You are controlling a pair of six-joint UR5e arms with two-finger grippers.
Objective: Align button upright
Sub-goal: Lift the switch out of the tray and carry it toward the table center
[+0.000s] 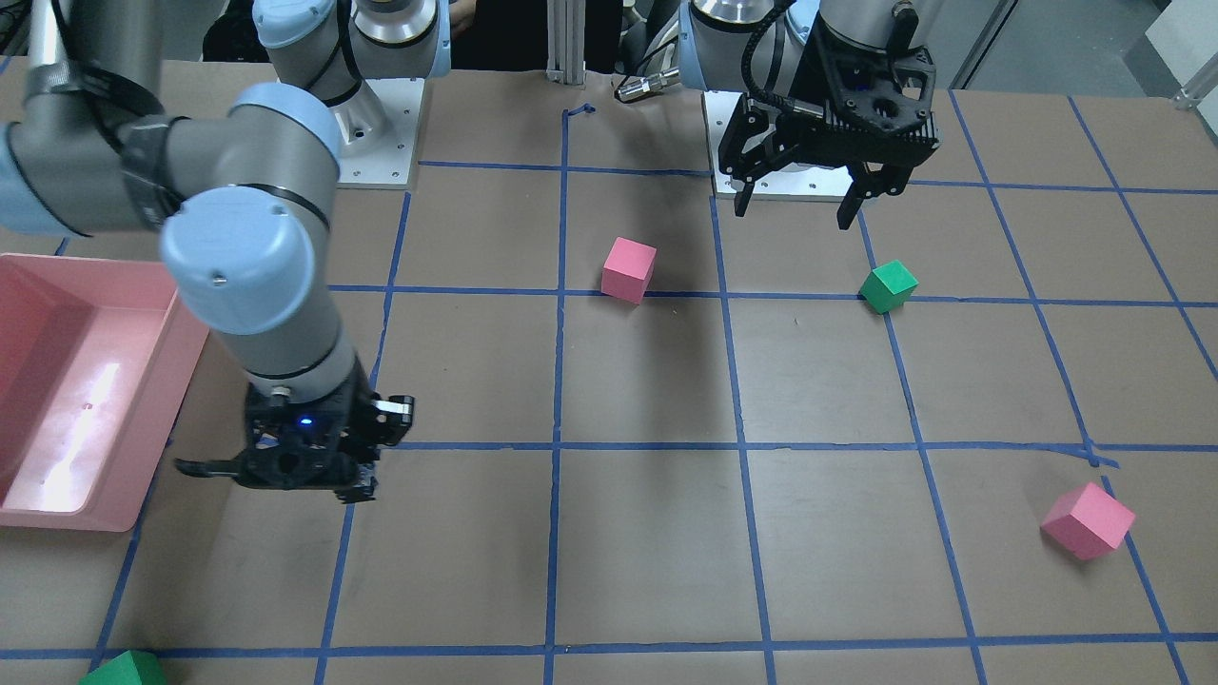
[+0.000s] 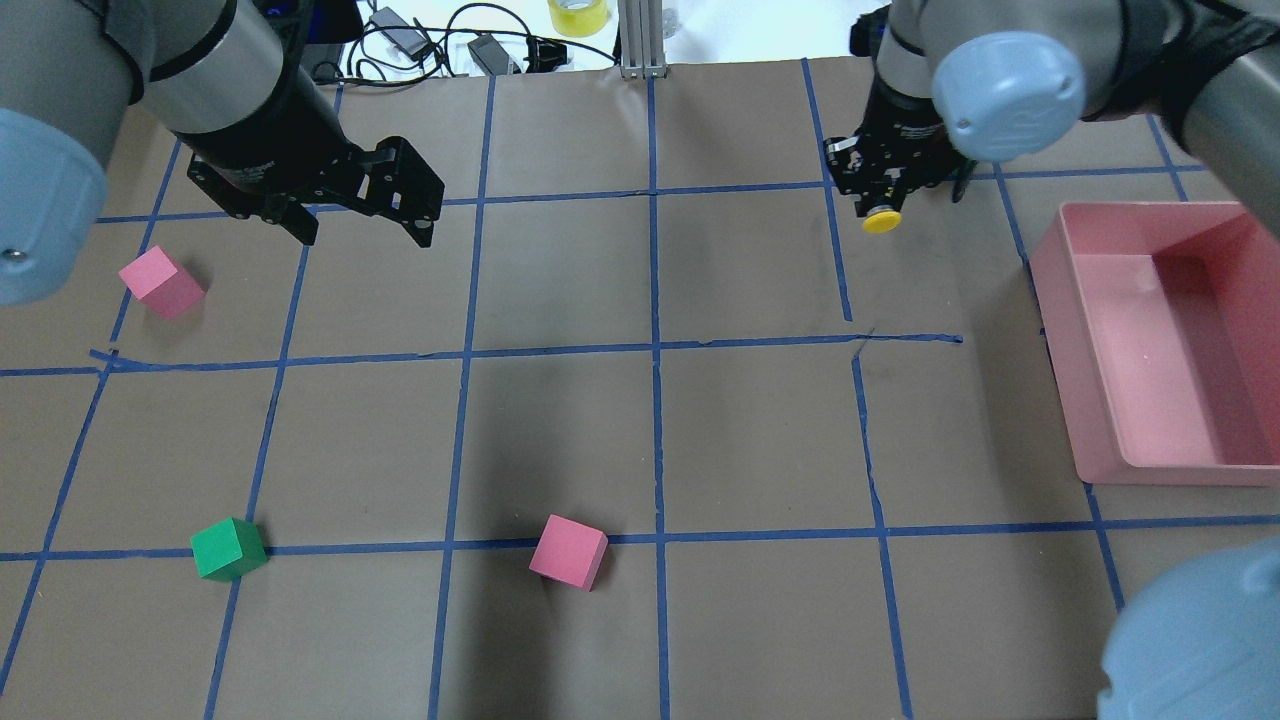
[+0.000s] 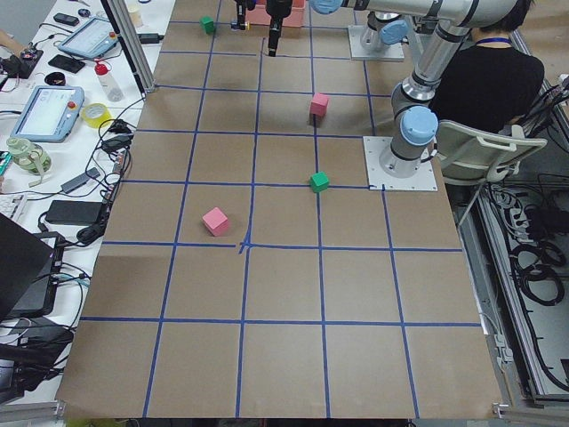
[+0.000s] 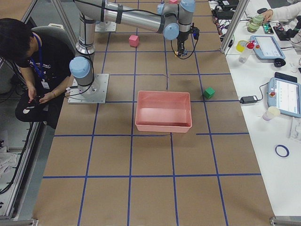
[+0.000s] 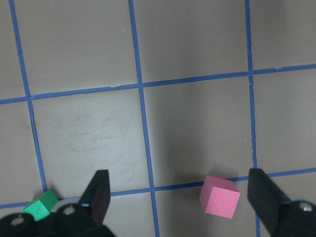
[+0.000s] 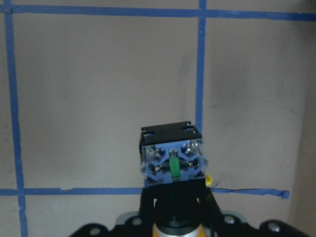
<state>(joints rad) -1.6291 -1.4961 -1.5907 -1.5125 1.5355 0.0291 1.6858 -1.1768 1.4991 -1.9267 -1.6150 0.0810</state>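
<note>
My right gripper (image 2: pixel 885 195) is shut on the button (image 2: pixel 881 220). The button's round yellow cap sticks out below the fingers in the overhead view. In the right wrist view its squarish pale-blue base (image 6: pixel 171 160) and black body fill the lower middle, clamped between my fingers, with brown table behind. The right gripper also shows well above the table in the front-facing view (image 1: pixel 285 471), where the button's base partly shows. The button does not touch the table. My left gripper (image 2: pixel 365 225) is open and empty, hanging above the table (image 1: pixel 804 205) (image 5: pixel 180 197).
A pink bin (image 2: pixel 1060 270) stands just beside the right gripper (image 1: pixel 181 314). Pink cubes (image 2: pixel 162 283) (image 2: pixel 568 552) and a green cube (image 2: pixel 228 549) lie on the left half. Another green cube (image 1: pixel 124 671) lies near the far edge. Blue tape lines grid the table.
</note>
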